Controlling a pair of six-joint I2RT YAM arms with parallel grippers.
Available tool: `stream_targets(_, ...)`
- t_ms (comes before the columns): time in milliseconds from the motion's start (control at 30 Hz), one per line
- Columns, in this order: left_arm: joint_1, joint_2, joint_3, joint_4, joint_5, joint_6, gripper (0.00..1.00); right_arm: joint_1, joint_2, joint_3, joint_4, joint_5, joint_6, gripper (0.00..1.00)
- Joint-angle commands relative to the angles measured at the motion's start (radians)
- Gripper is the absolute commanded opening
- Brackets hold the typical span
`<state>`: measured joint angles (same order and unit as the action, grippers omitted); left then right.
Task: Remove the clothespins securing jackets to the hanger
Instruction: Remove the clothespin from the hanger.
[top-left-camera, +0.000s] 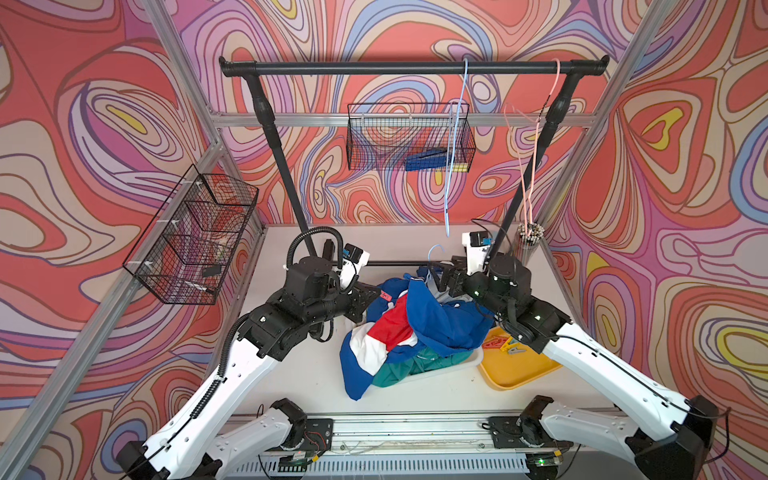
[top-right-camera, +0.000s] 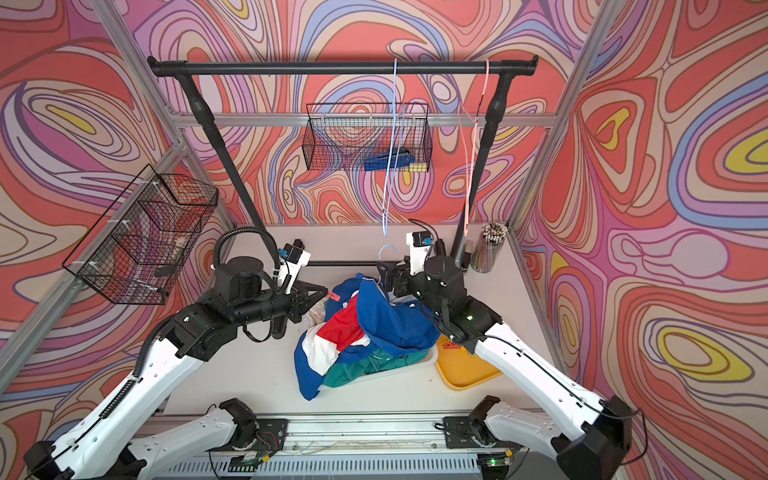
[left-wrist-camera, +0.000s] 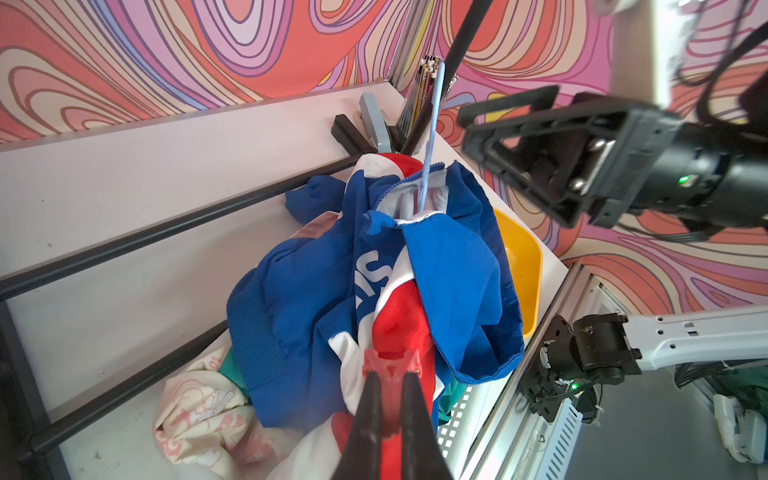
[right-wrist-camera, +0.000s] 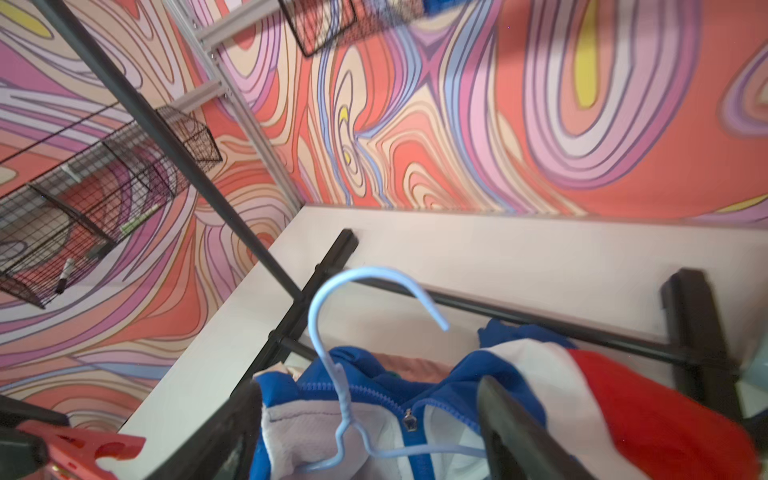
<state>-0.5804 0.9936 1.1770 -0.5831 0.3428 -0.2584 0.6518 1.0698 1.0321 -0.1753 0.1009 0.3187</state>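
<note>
The blue-red-white jacket (top-left-camera: 432, 320) lies heaped on the teal jacket (top-left-camera: 399, 370) and the pink-and-cream jacket (left-wrist-camera: 199, 415). A light blue hanger (right-wrist-camera: 332, 291) sticks out of its collar. My left gripper (left-wrist-camera: 392, 382) is shut on a red clothespin (left-wrist-camera: 390, 363), held just above the jacket's left edge; the clothespin (top-left-camera: 384, 296) also shows in both top views. My right gripper (right-wrist-camera: 370, 415) is open, its fingers (right-wrist-camera: 232, 428) standing wide on either side of the collar and hanger neck. Several clothespins (top-left-camera: 505, 345) lie in the yellow tray (top-left-camera: 515, 374).
A black garment rack (top-left-camera: 411, 68) spans the back, with an empty blue hanger (top-left-camera: 455, 137) and a pink hanger (top-left-camera: 536, 137) on its bar. Its base bars (left-wrist-camera: 166, 232) run along the table. Wire baskets (top-left-camera: 191, 237) hang left and back. A pencil cup (top-right-camera: 490, 245) stands back right.
</note>
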Motion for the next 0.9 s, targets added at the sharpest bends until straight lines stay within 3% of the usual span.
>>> stream_targets(0,0.008,0.013,0.041,-0.053,0.004,-0.027,0.0,0.04,-0.016,0.053,-0.119,0.152,-0.091,0.87)
stream_targets(167,0.008,0.068,0.124,-0.131,0.02,-0.024,0.0,0.168,0.016,0.099,-0.125,0.071,-0.244,0.83)
stream_targets(467,0.008,0.127,0.214,-0.226,0.063,-0.013,0.0,0.223,0.127,0.151,-0.143,-0.192,-0.327,0.74)
stream_targets(867,0.008,0.142,0.234,-0.242,0.094,-0.009,0.0,0.301,0.212,0.193,-0.152,-0.19,-0.363,0.72)
